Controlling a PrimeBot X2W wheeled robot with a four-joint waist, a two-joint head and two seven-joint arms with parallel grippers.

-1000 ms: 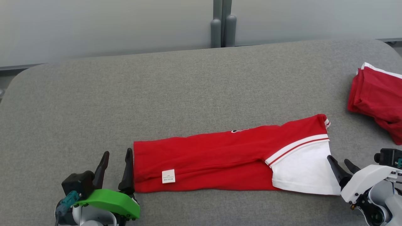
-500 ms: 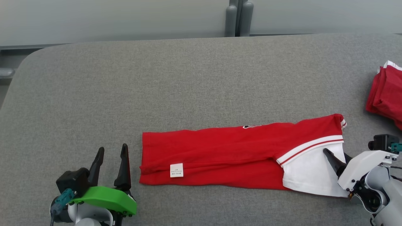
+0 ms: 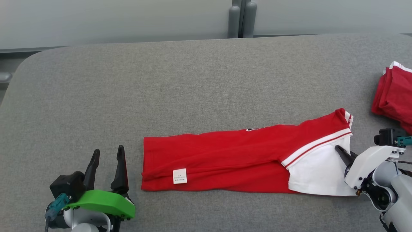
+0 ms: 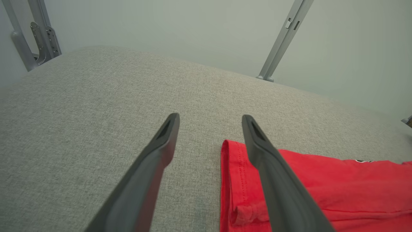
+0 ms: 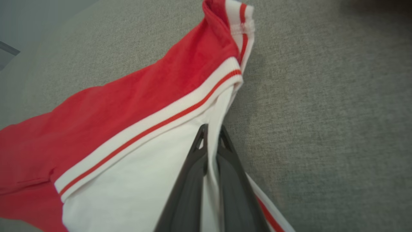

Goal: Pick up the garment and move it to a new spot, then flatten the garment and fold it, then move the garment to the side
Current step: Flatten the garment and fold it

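Note:
The garment (image 3: 225, 158) is a red shirt with a white, red-striped end, folded into a long band across the grey table. My right gripper (image 3: 343, 153) is shut on the garment's white edge (image 5: 210, 167) at its right end. The cloth is pinched between the two dark fingers (image 5: 190, 180). My left gripper (image 3: 106, 161) stands open just left of the garment's red hem (image 4: 231, 180), fingers apart with nothing between them; its right finger (image 4: 273, 174) overlaps the hem in the left wrist view.
A second red cloth pile (image 3: 394, 96) lies at the table's right edge. The grey padded table (image 3: 161, 90) stretches bare behind the garment. Grey posts (image 3: 241, 19) stand against the back wall.
My right gripper has moved onto the garment's white end and shut on it. The left gripper stays open. The head camera has shifted.

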